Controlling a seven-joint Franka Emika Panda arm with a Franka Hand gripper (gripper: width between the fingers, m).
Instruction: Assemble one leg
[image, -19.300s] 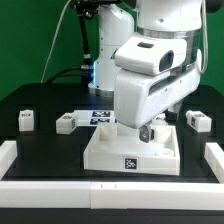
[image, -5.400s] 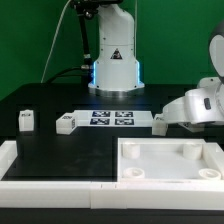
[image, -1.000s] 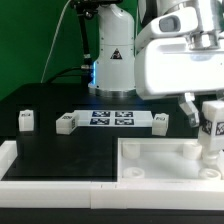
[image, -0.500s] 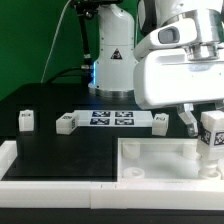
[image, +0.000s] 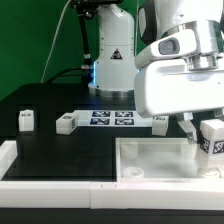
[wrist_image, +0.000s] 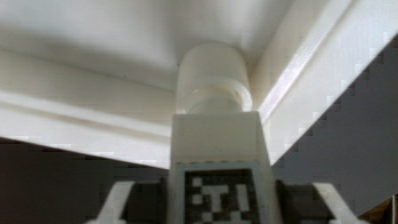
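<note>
My gripper is shut on a white leg with a black-and-white tag, held upright over the near right corner of the large white tray. In the wrist view the leg runs out from between my fingers, its rounded end close to the tray's inner corner wall. Whether it touches the socket cannot be told. Three more legs lie on the black table: one at the exterior view's left, one left of the marker board, one right of it.
The marker board lies flat at the table's middle. A white rim borders the table at the exterior view's left and front. The robot's base stands behind the board. The arm's body covers the upper right.
The gripper with the leg has come down a little and shifted slightly, bringing the leg lower over the tray's near right corner. The other legs have not moved.
</note>
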